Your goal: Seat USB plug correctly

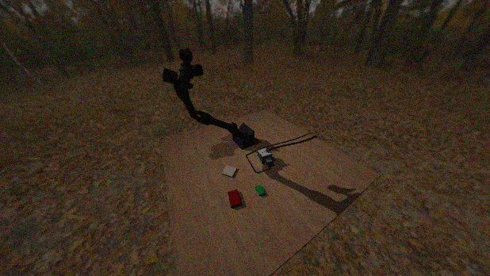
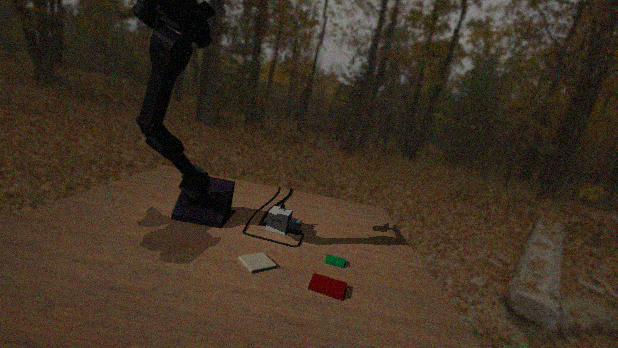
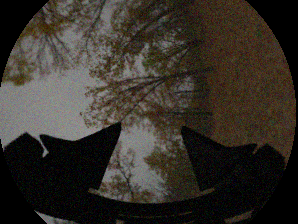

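The white power cube (image 1: 264, 155) (image 2: 278, 219) stands on the table right of the arm's base. The dark USB plug (image 1: 266, 150) (image 2: 283, 206) sticks up from its top, with its black cable (image 1: 293, 140) running back; how deep it sits is too small to tell. A second dark plug (image 2: 295, 225) sits on the cube's side, with a cable loop (image 2: 250, 225) around it. My gripper (image 1: 185, 53) (image 3: 152, 127) is raised high above and behind the base, far from the cube. It points at the sky, open, with nothing between the fingers.
The arm's dark base (image 1: 243, 136) (image 2: 205, 202) stands at the table's back. A white tile (image 1: 229, 170) (image 2: 257, 262), a red block (image 1: 234, 197) (image 2: 327, 286) and a green block (image 1: 259, 189) (image 2: 335, 260) lie in front of the cube. The table's edge (image 1: 349, 208) runs close on the right.
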Robot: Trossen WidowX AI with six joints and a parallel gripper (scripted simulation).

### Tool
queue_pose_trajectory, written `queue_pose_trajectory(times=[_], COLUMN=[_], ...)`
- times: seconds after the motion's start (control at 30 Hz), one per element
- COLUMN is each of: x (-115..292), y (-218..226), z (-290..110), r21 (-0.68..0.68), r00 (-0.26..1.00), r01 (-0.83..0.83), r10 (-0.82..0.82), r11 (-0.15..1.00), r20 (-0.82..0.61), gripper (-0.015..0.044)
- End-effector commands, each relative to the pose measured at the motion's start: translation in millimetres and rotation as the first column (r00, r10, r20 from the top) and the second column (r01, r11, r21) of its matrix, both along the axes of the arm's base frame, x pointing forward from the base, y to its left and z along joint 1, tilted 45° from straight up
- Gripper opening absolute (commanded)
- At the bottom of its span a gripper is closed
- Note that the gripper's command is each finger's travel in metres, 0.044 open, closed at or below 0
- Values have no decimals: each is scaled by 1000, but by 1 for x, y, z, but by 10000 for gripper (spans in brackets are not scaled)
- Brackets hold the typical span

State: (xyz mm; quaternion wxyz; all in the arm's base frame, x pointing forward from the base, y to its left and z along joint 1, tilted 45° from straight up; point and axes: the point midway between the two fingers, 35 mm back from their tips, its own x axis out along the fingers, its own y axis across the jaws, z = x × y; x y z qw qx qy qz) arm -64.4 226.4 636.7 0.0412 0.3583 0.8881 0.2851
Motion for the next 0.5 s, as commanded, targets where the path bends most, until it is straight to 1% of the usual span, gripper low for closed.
queue_pose_trajectory(times=[0.0,0.03,0.1,0.2,0.3,0.33,0.4,0.43,0.47], x=[2,10,40,64,95,107,136,139,162], y=[4,15,56,84,114,121,143,145,159], z=[-1,-6,-28,-48,-76,-83,-113,-115,-142], r21=[-7,-30,-125,-202,-296,-254,-339,-346,-416], r00=[1000,999,985,963,925,907,859,854,810], r01=[10,40,158,244,340,405,485,492,547], r10=[-10,-40,-165,-262,-375,-422,-512,-519,-584], r11=[1000,999,980,948,893,878,806,799,726], r20=[-5,-17,-55,-69,-67,-14,12,15,46], gripper=[426,440,440,440,440,440,440,440,440])
